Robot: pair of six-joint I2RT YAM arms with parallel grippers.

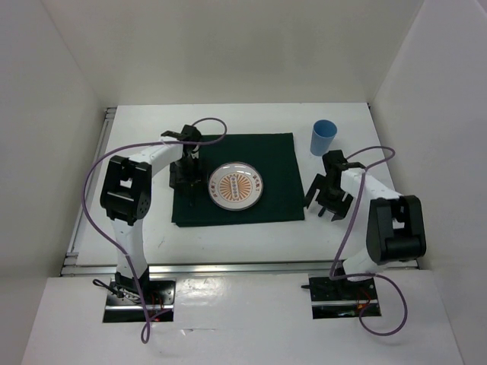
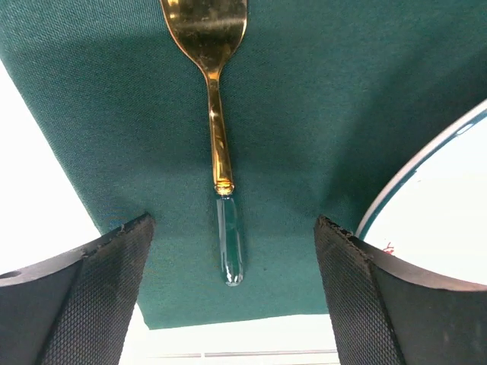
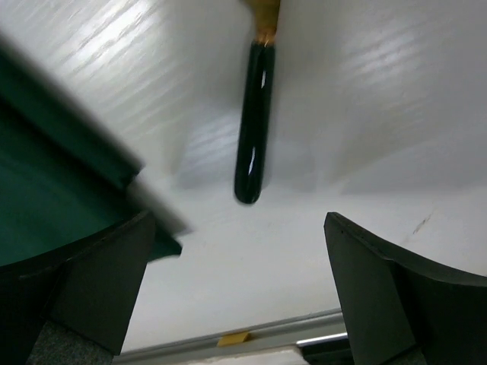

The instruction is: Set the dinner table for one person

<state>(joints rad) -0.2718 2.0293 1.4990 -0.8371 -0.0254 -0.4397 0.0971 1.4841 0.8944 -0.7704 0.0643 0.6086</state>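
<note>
Dinner table (image 1: pixel 228 243) beneath | left jaws wide over fork (image 2: pixel 220 152) | right jaws wide over dark handle (image 3: pixel 253 122)

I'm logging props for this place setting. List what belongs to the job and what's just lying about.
Belongs: dinner table, green placemat, plate, blue cup, gold fork on the placemat, dark-handled utensil beside the placemat.
Just there: purple cables, white walls.

Left arm (image 1: pixel 125 194) and right arm (image 1: pixel 392 228): white links, black joint housings, looping purple cable (image 1: pixel 87 194); finger pads (image 2: pixel 106 304) black, seemingly cross-hatched rubber.
</note>
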